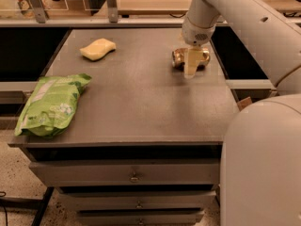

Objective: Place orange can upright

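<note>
The orange can [178,58] is a shiny golden can lying on its side near the right far part of the grey table top [141,102]. My gripper [191,68] hangs down from the white arm and sits right over the can's middle, partly covering it. I cannot tell whether it holds the can.
A yellow sponge [98,49] lies at the far left of the table. A green bag [49,105] lies at the front left edge. Drawers [134,175] are below the top. My white base [263,164] fills the lower right. A rail with posts [111,4] runs behind the table.
</note>
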### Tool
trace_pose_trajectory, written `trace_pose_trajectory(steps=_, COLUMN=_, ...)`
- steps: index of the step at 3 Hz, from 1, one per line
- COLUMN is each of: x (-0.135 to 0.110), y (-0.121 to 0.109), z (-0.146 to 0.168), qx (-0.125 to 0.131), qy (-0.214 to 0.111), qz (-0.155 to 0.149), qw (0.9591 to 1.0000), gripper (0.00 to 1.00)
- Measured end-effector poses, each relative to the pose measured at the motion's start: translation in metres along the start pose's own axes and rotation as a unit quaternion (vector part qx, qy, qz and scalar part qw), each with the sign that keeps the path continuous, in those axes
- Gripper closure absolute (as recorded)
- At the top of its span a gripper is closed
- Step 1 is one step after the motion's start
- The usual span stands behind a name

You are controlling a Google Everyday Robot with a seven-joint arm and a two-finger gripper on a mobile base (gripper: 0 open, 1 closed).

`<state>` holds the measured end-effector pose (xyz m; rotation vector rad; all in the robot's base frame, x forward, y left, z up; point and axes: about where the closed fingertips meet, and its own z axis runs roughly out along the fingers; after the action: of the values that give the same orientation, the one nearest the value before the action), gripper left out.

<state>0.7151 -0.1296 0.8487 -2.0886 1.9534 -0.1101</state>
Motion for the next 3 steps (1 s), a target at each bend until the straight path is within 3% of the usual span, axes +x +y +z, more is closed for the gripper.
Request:
trace_pose_trajectory(steps=2, x=-0.0067, y=0.0074, z=0.0027, qx=-0.015, qy=-0.01, qz=-0.009, qw=0.9998, gripper=0.64)
trace_pose_trajectory(steps=3, x=-0.007, y=0.0116, z=0.0034, qx=-0.018, qy=-0.004, qz=-0.015, qw=0.9997, gripper=0.73)
